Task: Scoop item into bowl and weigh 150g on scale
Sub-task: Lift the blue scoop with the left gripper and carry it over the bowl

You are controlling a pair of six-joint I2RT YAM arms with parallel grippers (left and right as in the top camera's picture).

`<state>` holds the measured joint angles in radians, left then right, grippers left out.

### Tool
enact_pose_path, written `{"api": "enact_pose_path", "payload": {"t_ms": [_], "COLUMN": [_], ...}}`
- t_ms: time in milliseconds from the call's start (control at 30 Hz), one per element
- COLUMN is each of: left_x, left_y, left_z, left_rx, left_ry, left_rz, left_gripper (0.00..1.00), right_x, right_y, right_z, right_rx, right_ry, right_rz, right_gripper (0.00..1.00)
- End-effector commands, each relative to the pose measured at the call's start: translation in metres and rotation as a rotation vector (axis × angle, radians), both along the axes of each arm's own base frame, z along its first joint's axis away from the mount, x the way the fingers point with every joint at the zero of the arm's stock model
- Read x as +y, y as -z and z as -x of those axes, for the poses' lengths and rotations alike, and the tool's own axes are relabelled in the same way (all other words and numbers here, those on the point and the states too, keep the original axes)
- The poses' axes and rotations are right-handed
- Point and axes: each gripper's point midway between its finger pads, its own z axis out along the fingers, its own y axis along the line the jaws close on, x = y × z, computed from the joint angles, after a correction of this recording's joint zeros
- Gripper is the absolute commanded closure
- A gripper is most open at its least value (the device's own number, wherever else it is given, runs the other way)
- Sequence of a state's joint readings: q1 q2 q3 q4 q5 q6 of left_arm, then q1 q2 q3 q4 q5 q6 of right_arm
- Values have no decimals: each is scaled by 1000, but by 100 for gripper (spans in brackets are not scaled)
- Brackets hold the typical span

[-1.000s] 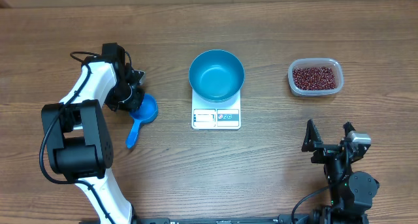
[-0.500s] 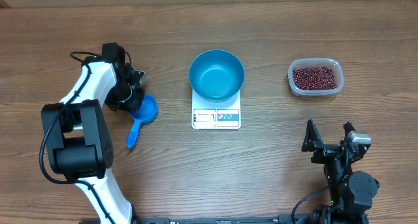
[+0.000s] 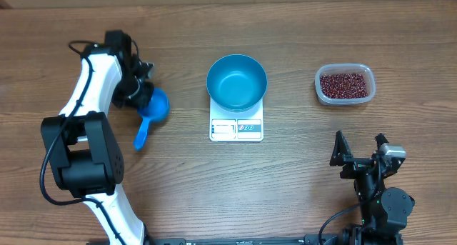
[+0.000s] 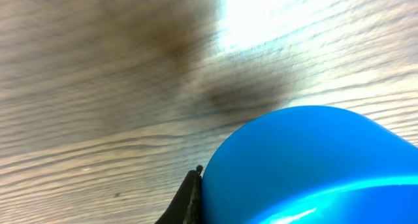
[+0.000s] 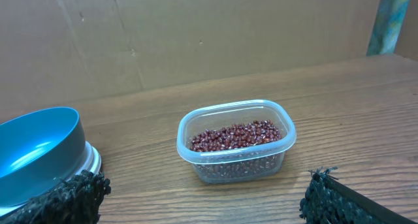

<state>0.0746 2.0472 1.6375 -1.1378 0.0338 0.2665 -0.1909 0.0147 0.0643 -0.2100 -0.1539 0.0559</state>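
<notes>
**Left gripper (image 3: 145,96) clamping scoop (image 3: 152,108), bowl (image 3: 236,81) sitting on scale (image 3: 236,128)**

Left gripper is pinching the blue scoop's cup, far left. Right gripper (image 3: 358,142) is hovering near right, jaws wide, holding nothing. Bowl is sitting empty at centre. Beans (image 3: 345,84) are lying in the clear tub (image 3: 319,84), far right.

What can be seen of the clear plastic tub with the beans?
The clear plastic tub is a rounded rectangle with a thicker rim and no lid. It looks like thin, see-through plastic. It stands upright on the wooden table, to the right of the blue bowl and apart from it. Small dark red-brown beans cover its bottom in a loose layer below the rim. Only the table and the beans touch it.
</notes>
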Motion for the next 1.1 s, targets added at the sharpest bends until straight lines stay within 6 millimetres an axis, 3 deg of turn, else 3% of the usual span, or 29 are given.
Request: {"api": "enact_pose_path", "payload": {"t_ms": [0,367,567,767,1067], "left_x": [-1,-36,-39,-39,-56], "left_y": [-26,-100,-129,-147,-151], "left_z": [-19,-40,-41,-39,-28], "left_rx": [-61,-153,-167,-153,8], "left_ry": [-63,-131,-239,-409,-848], "left_rz": [22,243,272,296,419], "left_gripper": [96,96,96,96,96], "right_x": [1,1,1,1,1], "right_y": [-3,-3,-3,-3,-3], "right_z": [0,0,0,0,0], "right_rx": [-15,-15,-15,-15,-15], "right_ry": [-5,-5,-5,-5,-5], "right_rz": [4,4,4,4,4], "right_gripper": [0,0,0,0,0]}}
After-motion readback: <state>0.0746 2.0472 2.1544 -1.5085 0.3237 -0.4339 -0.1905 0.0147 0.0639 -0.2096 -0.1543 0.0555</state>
